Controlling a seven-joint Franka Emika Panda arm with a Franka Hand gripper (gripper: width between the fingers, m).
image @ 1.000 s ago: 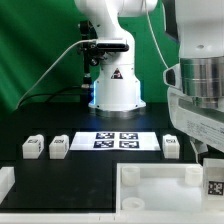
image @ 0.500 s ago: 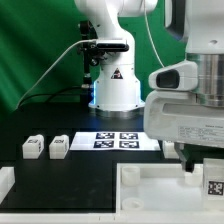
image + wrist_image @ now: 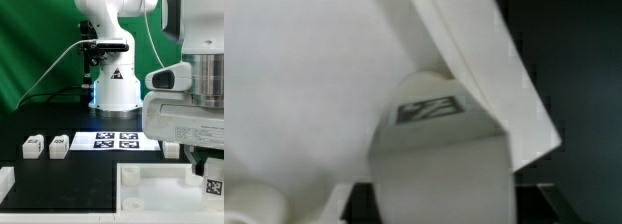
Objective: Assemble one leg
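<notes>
My gripper (image 3: 208, 172) hangs low at the exterior view's right, over the white panel (image 3: 150, 180). A white leg with a tag (image 3: 214, 185) sits right below it, at the panel's right end. In the wrist view the same leg (image 3: 434, 110) fills the gap in my gripper (image 3: 446, 200), and both dark fingers (image 3: 359, 198) are closing on its sides. Two more legs (image 3: 32, 147) (image 3: 58, 146) lie at the left. Another leg (image 3: 172, 150) peeks out beside my wrist.
The marker board (image 3: 120, 140) lies mid-table in front of the robot base (image 3: 115, 90). The panel's raised rim (image 3: 491, 80) runs close beside the tagged leg. A small white piece (image 3: 5, 182) sits at the front left edge.
The arm came in from the exterior view's right edge and dropped over the tagged leg, then shifted slightly left. The leg's place looks unchanged.
</notes>
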